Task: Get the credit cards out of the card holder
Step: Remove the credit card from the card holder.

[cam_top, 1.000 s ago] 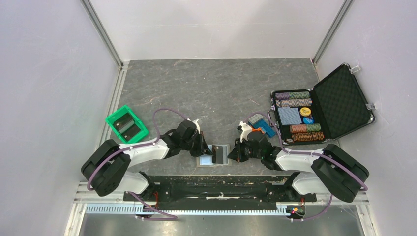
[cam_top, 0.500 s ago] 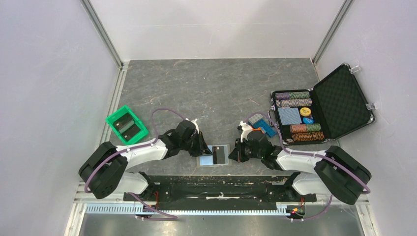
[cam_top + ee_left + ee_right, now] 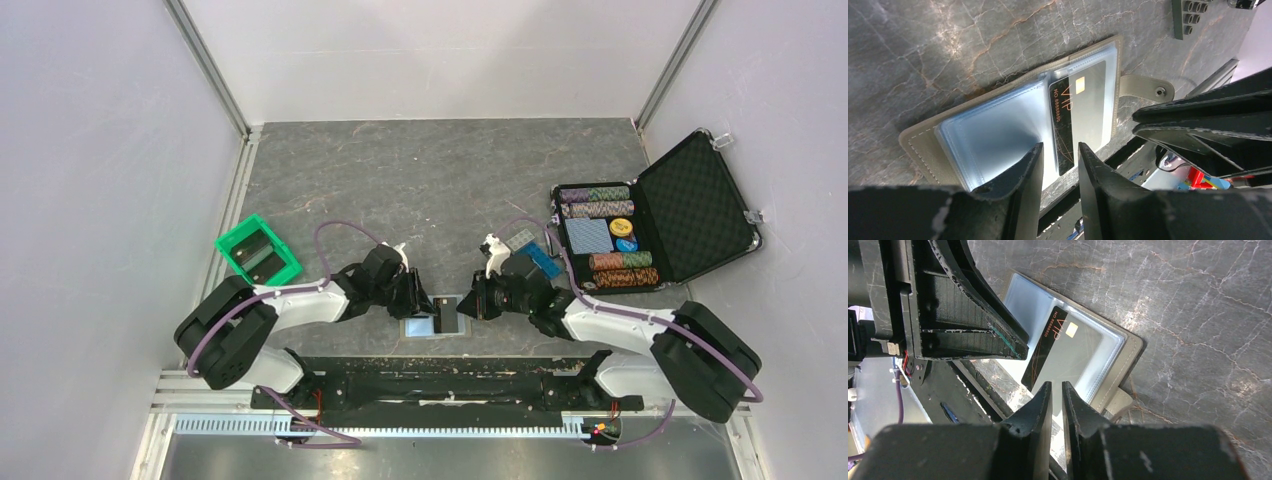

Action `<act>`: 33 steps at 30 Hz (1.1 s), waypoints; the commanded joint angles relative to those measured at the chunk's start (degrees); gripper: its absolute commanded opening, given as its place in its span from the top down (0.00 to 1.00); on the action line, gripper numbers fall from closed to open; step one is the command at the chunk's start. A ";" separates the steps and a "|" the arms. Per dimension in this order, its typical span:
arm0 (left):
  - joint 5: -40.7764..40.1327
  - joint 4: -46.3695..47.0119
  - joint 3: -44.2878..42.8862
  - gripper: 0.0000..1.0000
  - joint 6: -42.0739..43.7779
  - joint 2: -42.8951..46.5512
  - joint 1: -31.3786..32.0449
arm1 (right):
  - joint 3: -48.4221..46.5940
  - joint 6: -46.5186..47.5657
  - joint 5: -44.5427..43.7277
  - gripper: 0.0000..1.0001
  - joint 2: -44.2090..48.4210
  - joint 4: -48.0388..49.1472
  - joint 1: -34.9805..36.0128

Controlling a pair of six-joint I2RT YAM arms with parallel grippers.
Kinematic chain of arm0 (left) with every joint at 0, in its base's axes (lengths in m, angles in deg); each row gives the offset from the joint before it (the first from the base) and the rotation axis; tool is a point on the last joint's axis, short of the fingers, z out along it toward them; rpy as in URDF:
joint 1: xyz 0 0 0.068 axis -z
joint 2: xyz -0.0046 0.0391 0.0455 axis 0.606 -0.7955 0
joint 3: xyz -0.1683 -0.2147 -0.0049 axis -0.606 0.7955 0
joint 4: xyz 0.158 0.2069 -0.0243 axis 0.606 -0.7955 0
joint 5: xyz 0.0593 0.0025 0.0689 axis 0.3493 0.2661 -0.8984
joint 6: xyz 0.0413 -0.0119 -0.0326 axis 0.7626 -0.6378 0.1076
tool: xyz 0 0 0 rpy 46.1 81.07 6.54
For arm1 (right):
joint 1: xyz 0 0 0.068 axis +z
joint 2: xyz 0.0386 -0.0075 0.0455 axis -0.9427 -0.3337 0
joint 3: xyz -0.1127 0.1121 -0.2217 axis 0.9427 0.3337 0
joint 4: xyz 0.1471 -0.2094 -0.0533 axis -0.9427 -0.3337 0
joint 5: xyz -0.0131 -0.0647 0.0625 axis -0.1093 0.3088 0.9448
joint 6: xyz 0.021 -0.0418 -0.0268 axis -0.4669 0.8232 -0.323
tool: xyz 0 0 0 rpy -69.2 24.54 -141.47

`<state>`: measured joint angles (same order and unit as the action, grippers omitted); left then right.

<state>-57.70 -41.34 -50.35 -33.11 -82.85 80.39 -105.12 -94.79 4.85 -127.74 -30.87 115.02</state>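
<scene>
The card holder (image 3: 422, 327) lies open on the table near the front edge, taupe outside (image 3: 918, 145) with pale-blue sleeves. A dark VIP credit card (image 3: 1080, 110) with a gold chip sits in a sleeve, also seen in the right wrist view (image 3: 1063, 350). My left gripper (image 3: 418, 303) hovers over the holder's left half with a narrow gap between its fingers (image 3: 1033, 160); nothing is gripped. My right gripper (image 3: 468, 306) is at the holder's right edge by the strap tab (image 3: 1148, 90), fingers (image 3: 1043, 395) almost together and empty. Other cards are hidden.
A green bin (image 3: 258, 252) stands at the left. An open black case (image 3: 690, 205) with chips and a blue deck (image 3: 588, 236) stands at the right. Small blue items (image 3: 540, 258) lie behind my right arm. The table's front rail (image 3: 430, 375) is just below the holder.
My right gripper has risen a little, still at the holder's right edge. My left gripper has shifted slightly over the holder. The holder and card have stayed in place.
</scene>
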 commanded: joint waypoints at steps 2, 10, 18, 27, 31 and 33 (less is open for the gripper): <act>0.25 4.01 1.17 0.61 2.62 -0.55 -0.20 | -1.80 -1.89 1.48 0.83 -4.04 4.14 0.57; 0.81 5.44 2.00 0.60 1.88 -0.79 -0.18 | 0.77 -2.86 0.30 0.78 -8.04 5.84 0.96; 2.85 8.50 2.82 0.60 0.97 -2.55 -0.11 | 2.72 -4.65 0.77 0.76 -9.10 8.70 1.74; 4.15 12.95 3.98 0.60 -1.35 -2.41 -0.11 | 3.99 -6.01 1.23 0.77 -9.47 10.61 1.80; 5.30 15.11 4.42 0.62 -2.45 -2.91 -0.11 | 4.57 -5.97 0.95 0.77 -9.27 10.72 1.83; 5.70 15.28 4.42 0.64 -2.79 -3.49 -0.06 | 4.80 -5.88 0.92 0.77 -9.11 10.66 1.85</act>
<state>-54.01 -29.78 -46.38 -34.09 -85.12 80.39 -101.71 -100.67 6.09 -136.39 -19.77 116.42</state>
